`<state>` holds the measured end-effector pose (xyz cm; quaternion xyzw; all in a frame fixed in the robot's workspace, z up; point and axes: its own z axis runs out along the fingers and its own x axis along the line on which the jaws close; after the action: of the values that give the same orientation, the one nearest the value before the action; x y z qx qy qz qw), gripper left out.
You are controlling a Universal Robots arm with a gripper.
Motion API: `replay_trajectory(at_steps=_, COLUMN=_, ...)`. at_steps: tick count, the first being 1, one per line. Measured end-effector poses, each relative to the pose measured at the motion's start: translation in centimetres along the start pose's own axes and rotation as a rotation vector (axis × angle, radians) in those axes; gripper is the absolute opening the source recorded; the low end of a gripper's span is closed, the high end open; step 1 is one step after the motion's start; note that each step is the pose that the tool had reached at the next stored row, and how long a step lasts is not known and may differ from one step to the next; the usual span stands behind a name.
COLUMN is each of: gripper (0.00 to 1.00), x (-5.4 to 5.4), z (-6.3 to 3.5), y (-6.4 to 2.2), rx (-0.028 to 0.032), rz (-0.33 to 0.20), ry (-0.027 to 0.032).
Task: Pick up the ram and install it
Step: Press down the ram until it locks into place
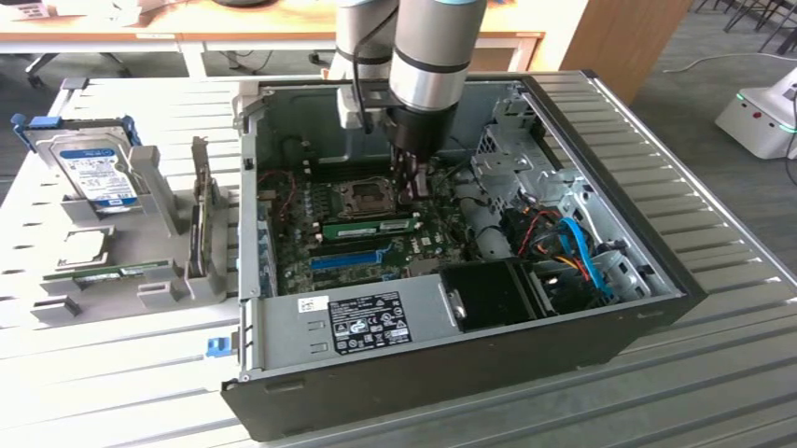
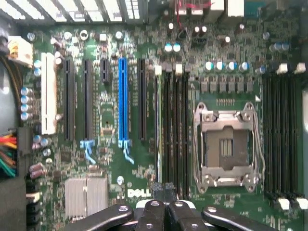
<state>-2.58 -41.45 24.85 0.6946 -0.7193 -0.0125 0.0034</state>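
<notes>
Inside the open computer case on the counter, the ram, just below the closed, empty hand, is seemingly being seated, even downward pressure being called for.

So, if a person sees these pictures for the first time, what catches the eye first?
First, the open black computer case on the slatted table, its green motherboard exposed. The silver robot arm reaches down into it, its shut black gripper just above the board beside the bright blue expansion slot. At the exterior view's left, a silver hard drive with a blue-white label stands in a grey holder.
</notes>
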Motion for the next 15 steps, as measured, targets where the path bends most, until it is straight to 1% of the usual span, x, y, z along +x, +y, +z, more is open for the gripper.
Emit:
replay_trajectory(at_steps=6, gripper=0.11, x=0.1, z=0.06, y=1.82, rx=0.0, rz=0.0, ry=0.0)
replay_trajectory(at_steps=15, gripper=0.11, x=0.1, z=0.11, y=3.76, rx=0.0, rz=0.0, ry=0.0)
